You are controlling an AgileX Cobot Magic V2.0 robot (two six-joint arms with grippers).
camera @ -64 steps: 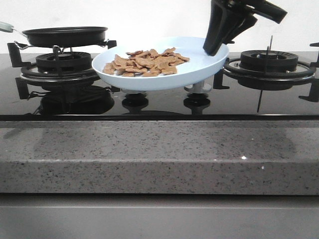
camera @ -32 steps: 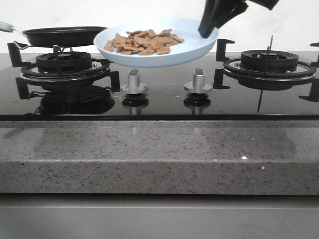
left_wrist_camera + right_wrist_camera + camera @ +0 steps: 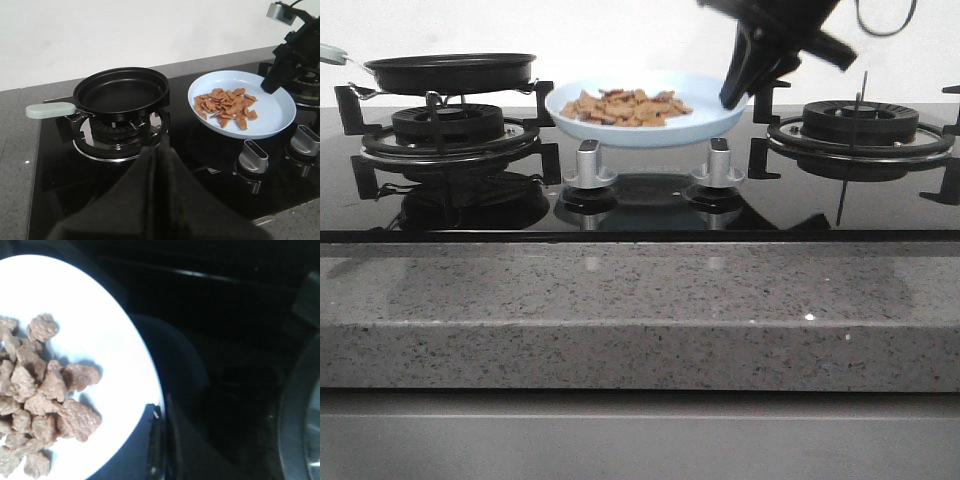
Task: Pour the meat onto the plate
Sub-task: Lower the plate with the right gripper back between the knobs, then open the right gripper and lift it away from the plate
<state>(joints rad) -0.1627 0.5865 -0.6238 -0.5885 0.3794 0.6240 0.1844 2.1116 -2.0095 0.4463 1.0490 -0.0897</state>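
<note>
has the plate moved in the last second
Yes. The plate, held at its rim by the right claw, came down a little and shifted back, away from the camera.

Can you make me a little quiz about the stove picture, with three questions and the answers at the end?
1. True or false: the black frying pan has meat in it.
2. Which gripper is pinching the rim of the blue plate: A) the left gripper, B) the right gripper, C) neither one?
3. Fill in the missing word: the meat lies on the ____.

Key
1. False. The pan is empty and sits on the burner on the robot's left.
2. B. The right gripper is shut on the plate's rim; the left one is shut and holds nothing.
3. Plate.
</note>
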